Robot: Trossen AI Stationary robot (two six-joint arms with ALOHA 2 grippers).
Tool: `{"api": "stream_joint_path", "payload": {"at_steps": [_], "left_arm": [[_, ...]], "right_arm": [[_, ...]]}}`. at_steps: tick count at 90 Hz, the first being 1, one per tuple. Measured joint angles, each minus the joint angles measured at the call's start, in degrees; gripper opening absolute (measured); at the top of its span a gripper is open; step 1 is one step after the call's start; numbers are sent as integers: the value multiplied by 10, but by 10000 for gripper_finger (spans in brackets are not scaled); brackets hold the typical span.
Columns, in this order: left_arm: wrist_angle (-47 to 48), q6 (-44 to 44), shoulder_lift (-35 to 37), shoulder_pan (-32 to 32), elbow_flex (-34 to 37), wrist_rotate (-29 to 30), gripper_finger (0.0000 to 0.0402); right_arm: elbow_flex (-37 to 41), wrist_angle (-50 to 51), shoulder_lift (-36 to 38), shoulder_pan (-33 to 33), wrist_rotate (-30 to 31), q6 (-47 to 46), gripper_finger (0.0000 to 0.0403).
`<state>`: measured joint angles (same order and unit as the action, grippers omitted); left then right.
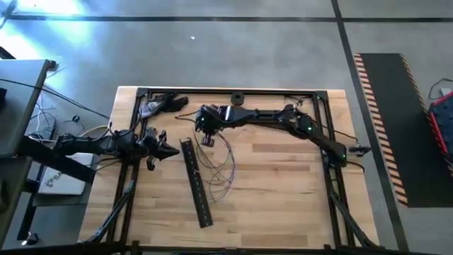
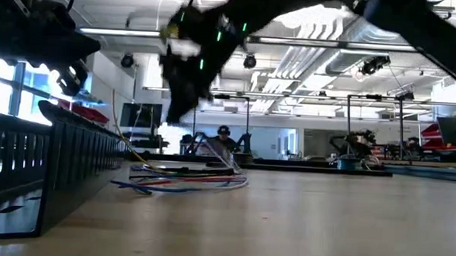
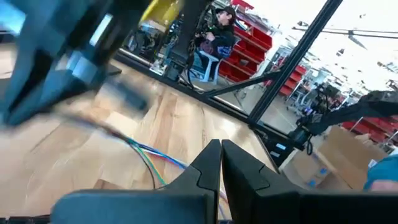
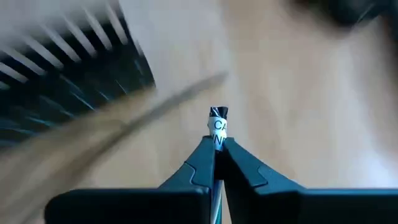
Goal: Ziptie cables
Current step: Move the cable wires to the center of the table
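Two arms lean in over the wooden table. The right gripper hangs above the middle of the table, just right of the upper end of the long black slotted strip. Its wrist view shows the right gripper with its jaws pressed together on a thin strip with a black-and-white printed tag poking out past the fingertips; what that strip belongs to I cannot tell. The cables lie loose on the wood right beside the slotted strip, on its right, curling in thin loops from under the right gripper down toward the strip's middle. From table height the cables show as a flat tangle of red, blue and pale strands, with the slotted strip standing on edge at the left. The left gripper sits at the left of the table, near the strip's upper end, apart from the wires. Its wrist view shows the left gripper with its jaws closed and nothing between them.
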<state>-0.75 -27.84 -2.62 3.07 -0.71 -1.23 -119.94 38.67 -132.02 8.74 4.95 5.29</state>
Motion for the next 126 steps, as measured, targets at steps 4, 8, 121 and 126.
{"api": "stream_joint_path", "payload": {"at_steps": [4,8,121,126], "left_arm": [[0,0,0,0,0,0,0],[2,0,0,0,0,-1,0],[-72,-65,-395,50,-190,100,0],[34,-65,-433,61,-254,108,0]], "right_arm": [[0,9,27,-7,2,7,2],[0,16,53,-15,12,16,1],[80,201,397,-198,164,-51,0],[108,180,398,-198,166,-52,0]]}}
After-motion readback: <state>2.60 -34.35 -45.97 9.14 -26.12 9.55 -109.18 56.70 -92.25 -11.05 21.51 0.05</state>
